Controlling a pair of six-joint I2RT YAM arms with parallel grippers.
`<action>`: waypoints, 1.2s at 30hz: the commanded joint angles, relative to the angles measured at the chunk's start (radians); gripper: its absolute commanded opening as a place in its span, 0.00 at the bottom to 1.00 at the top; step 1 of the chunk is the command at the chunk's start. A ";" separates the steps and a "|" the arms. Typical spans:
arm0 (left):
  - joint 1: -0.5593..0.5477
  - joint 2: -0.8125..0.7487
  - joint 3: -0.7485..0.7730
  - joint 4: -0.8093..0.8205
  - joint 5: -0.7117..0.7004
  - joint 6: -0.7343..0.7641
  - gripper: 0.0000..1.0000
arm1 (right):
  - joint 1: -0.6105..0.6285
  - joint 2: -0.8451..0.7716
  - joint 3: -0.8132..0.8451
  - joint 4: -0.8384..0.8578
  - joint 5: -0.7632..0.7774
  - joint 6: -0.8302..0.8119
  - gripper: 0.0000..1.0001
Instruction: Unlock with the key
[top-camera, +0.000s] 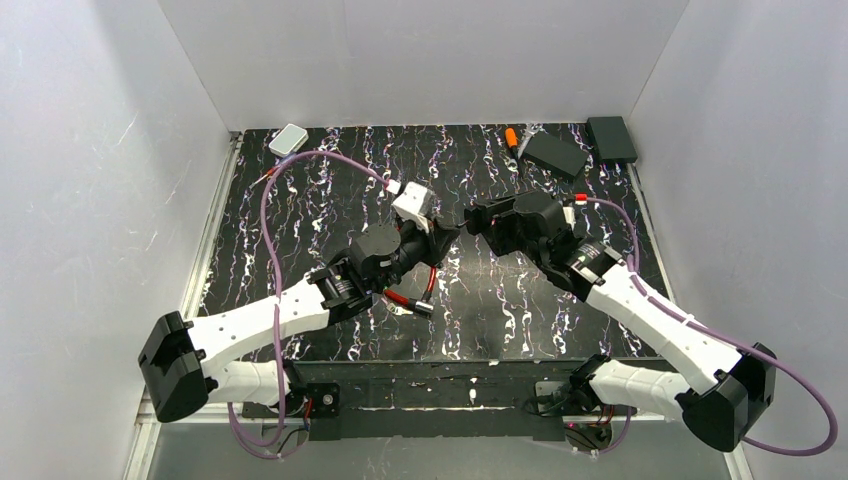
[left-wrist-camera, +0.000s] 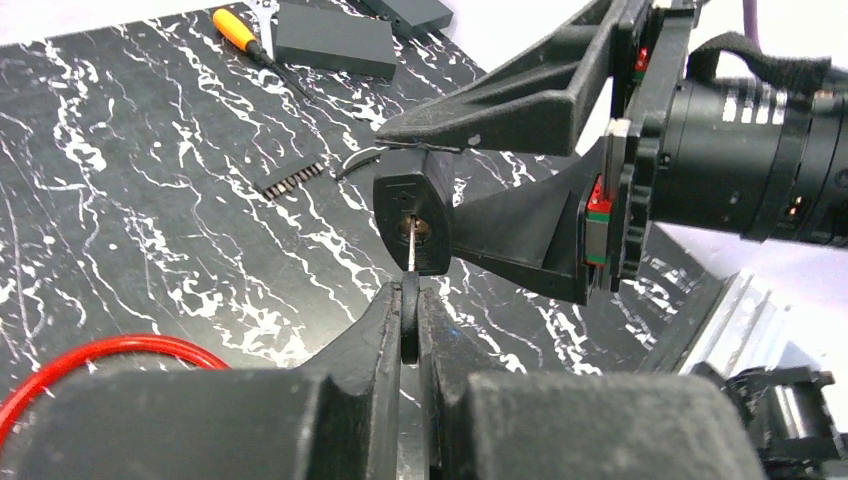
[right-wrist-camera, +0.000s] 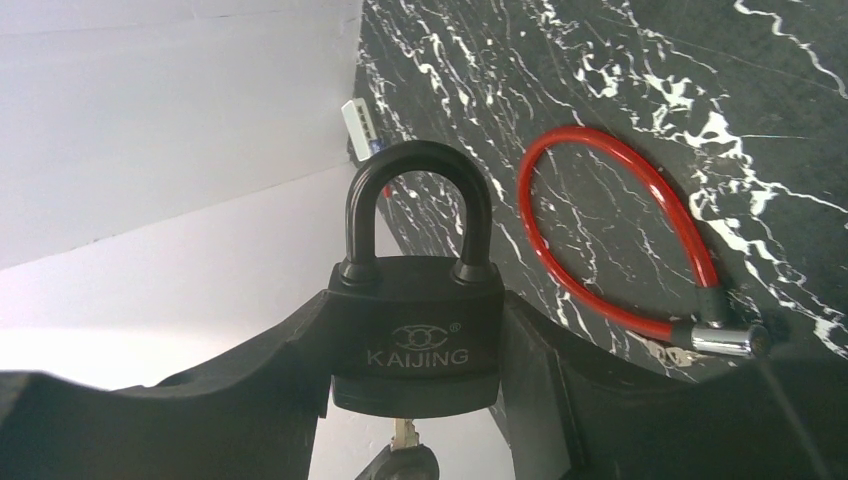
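A black padlock (right-wrist-camera: 415, 330) marked KAIJING is clamped by its sides in my right gripper (right-wrist-camera: 415, 345), held above the table. Both legs of its shackle (right-wrist-camera: 418, 190) sit down in the body. In the left wrist view the padlock's underside (left-wrist-camera: 412, 215) faces me, and the metal blade of the key (left-wrist-camera: 411, 248) goes into its keyhole. My left gripper (left-wrist-camera: 409, 305) is shut on the key's black head (left-wrist-camera: 409, 325). From the right wrist view the key (right-wrist-camera: 403, 437) hangs under the lock. In the top view both grippers, left (top-camera: 440, 236) and right (top-camera: 476, 218), meet at mid-table.
A red cable lock (right-wrist-camera: 620, 240) lies looped on the black marbled table (top-camera: 500, 300), under the left arm (top-camera: 415, 295). At the back stand a white box (top-camera: 288, 139), an orange-handled screwdriver (top-camera: 511, 137) and two black boxes (top-camera: 556, 153) (top-camera: 611, 138). White walls enclose the table.
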 joint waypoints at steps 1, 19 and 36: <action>-0.003 -0.009 0.015 -0.040 -0.039 -0.274 0.00 | 0.036 -0.074 0.003 0.295 -0.102 -0.014 0.01; -0.019 0.036 0.051 -0.070 -0.049 0.114 0.00 | 0.036 -0.047 0.040 0.262 -0.180 -0.041 0.01; -0.035 0.012 0.056 -0.137 -0.123 -0.123 0.00 | 0.035 -0.082 -0.008 0.394 -0.173 -0.026 0.01</action>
